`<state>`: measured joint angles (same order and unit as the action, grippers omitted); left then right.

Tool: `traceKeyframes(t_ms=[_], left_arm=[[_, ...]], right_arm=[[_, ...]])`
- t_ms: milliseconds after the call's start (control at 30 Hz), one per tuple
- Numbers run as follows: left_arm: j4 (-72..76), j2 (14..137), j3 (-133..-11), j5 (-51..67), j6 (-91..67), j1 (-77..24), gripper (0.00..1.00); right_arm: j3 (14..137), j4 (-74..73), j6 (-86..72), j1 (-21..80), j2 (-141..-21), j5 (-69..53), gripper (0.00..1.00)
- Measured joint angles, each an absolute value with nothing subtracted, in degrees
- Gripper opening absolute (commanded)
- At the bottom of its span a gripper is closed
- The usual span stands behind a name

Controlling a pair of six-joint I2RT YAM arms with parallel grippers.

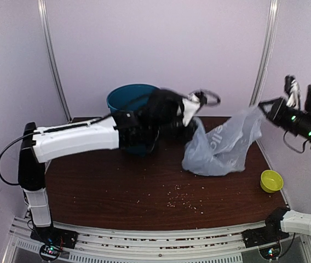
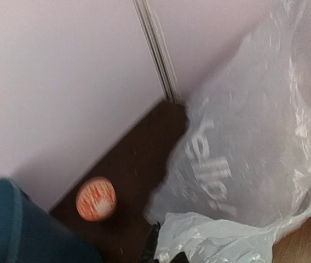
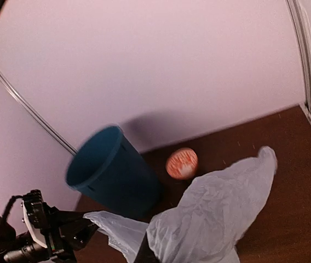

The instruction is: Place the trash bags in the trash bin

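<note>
One trash bag [image 1: 221, 145]: centre right, hanging above the table [image 1: 117, 186]; we hold it between left gripper [image 1: 195, 116] and right gripper [image 1: 263, 106], both clamped on it. One trash bin [image 1: 127, 98]: upper centre, bag not yet inside.

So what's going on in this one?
Both grippers are shut on the grey-blue trash bag, which is stretched between them. The left gripper holds one top edge and the right gripper the other, with the bottom hanging above the table. The teal trash bin stands behind the left arm; the bag isn't in it yet.
</note>
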<state>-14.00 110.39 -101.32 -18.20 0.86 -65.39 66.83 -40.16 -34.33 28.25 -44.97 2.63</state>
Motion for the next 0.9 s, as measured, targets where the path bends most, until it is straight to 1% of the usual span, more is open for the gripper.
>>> traceKeyframes(t_ms=[67,133,200,267,333,433,567,700,800,833,900], left_arm=[[-13.0,110.4,-115.9,-19.0,1.4,-65.1,0.0],[-11.3,109.9,-129.5,-19.6,0.9,-64.1,0.0],[-10.0,107.8,-135.0,-19.6,-1.3,-62.2,0.0],[-9.3,105.5,-135.1,-19.1,-4.3,-59.8,0.0],[-8.8,103.4,-131.4,-17.7,-8.2,-57.1,0.0],[-9.5,103.0,-124.4,-15.0,-12.8,-54.5,0.0],[-15.2,107.3,-114.5,-9.0,-16.7,-54.5,0.0],[-21.0,111.2,-109.0,-4.0,-19.1,-54.9,0.0],[-22.7,112.5,-109.6,-3.2,-19.9,-54.9,0.0],[-23.4,113.0,-111.3,-3.2,-19.9,-54.8,0.0],[-23.7,115.5,-119.1,-3.3,-18.6,-54.7,0.0]], right_arm=[[81.3,-36.7,-33.4,28.3,-48.2,3.0,0.0],[91.5,-34.1,-32.9,28.3,-52.6,3.6,0.0],[98.8,-33.4,-33.0,28.3,-57.3,5.2,0.0],[101.3,-33.5,-33.9,28.2,-61.2,7.7,0.0],[100.2,-34.2,-35.0,27.9,-63.7,9.4,0.0],[94.2,-35.2,-37.7,27.3,-65.8,10.3,0.0],[84.0,-37.9,-41.5,26.9,-65.5,10.3,0.0],[78.8,-39.2,-42.9,25.9,-63.2,10.3,0.0],[78.7,-38.4,-41.5,24.6,-63.1,10.3,0.0],[80.3,-38.6,-40.4,24.2,-64.1,10.4,0.0],[86.6,-38.8,-38.2,23.6,-67.6,10.4,0.0]])
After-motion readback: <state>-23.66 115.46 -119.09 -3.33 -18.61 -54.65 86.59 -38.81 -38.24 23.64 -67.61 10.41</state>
